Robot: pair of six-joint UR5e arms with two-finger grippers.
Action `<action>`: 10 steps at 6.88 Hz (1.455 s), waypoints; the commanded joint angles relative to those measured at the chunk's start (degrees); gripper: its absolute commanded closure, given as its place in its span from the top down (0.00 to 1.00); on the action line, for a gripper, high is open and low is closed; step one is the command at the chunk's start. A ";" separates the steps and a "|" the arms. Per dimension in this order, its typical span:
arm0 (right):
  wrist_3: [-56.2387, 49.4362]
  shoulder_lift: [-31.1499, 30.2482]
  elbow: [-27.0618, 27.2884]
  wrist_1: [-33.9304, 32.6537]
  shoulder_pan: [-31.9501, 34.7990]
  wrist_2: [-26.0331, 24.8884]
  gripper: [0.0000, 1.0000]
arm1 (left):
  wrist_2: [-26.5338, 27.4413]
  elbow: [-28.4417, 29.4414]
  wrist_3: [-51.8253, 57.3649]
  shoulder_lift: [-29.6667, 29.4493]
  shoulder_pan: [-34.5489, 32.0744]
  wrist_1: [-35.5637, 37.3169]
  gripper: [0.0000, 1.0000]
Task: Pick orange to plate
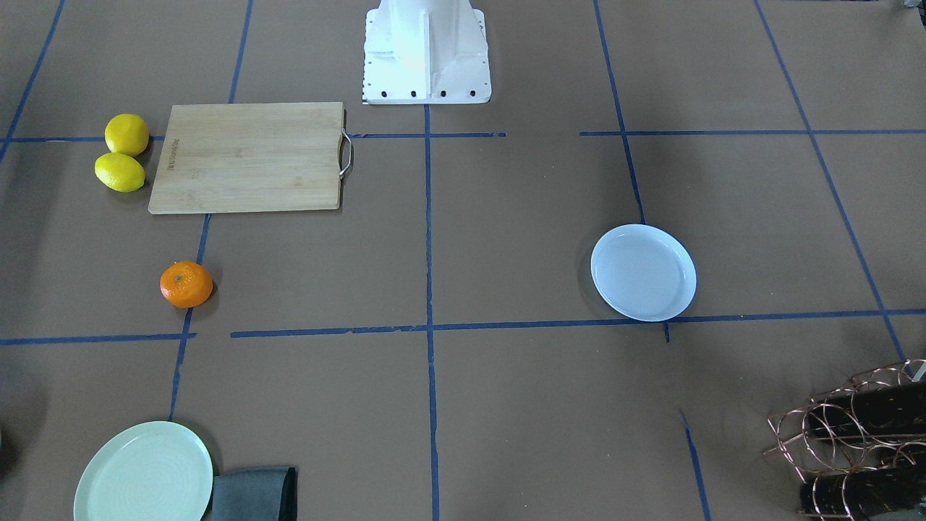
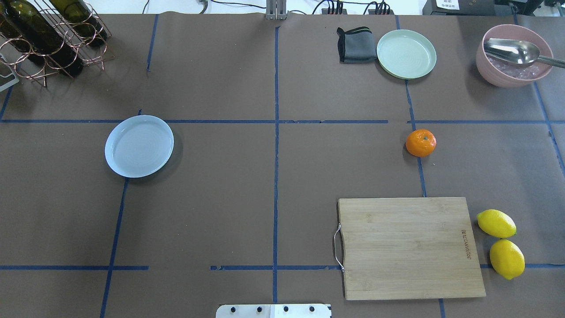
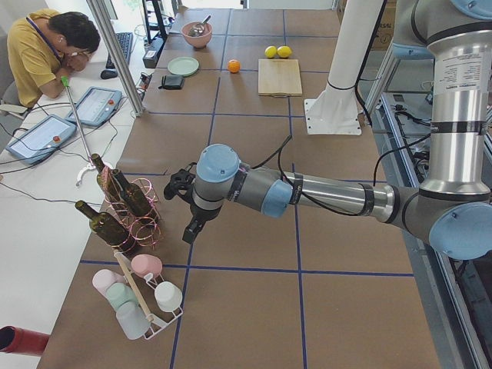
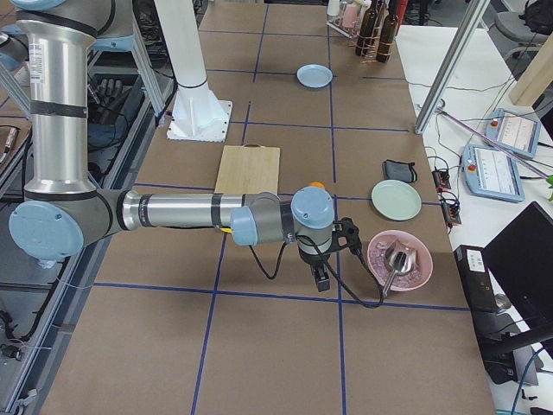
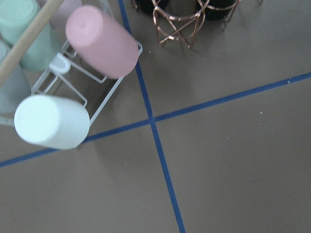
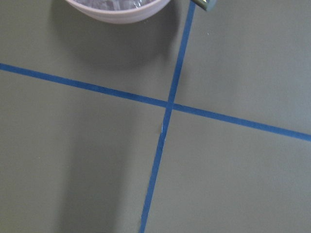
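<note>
The orange [image 2: 420, 142] rests on the brown table on my right half, beyond the cutting board; it also shows in the front view [image 1: 187, 284]. On my left half lies the bluish-white plate [image 2: 139, 146], with nothing on it [image 1: 643, 272]. Neither gripper appears in the overhead, front or wrist views. The left gripper [image 3: 192, 228] hangs high beside the bottle rack at the table's left end, far from the plate. The right gripper [image 4: 321, 279] hangs near the pink bowl, short of the orange [image 4: 318, 184]. Both grippers are open.
A wooden cutting board [image 2: 408, 247] lies on my right with two lemons [image 2: 496, 223] beside it. At the far right sit a mint-green plate [image 2: 406, 54], a grey cloth [image 2: 355, 44] and a pink bowl [image 2: 512, 56] with a spoon. A bottle rack [image 2: 48, 39] and cup rack [image 3: 138, 296] stand left.
</note>
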 commanded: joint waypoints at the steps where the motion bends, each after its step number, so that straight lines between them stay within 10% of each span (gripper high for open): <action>1: 5.53 -0.16 1.60 3.96 -0.01 2.61 1.00 | -0.40 2.64 -9.57 -1.06 0.48 -16.22 1.00; 5: 7.32 -0.87 1.52 3.96 -0.02 6.14 1.00 | 3.87 3.53 -39.61 2.19 22.58 -37.35 1.00; 7: 7.06 -1.22 1.61 3.96 -0.01 6.05 1.00 | 27.70 3.61 -58.24 1.41 39.76 -37.19 1.00; 10: 6.88 -1.57 1.52 4.05 -0.01 6.05 1.00 | 34.30 6.94 -72.65 -0.87 50.04 -37.19 0.55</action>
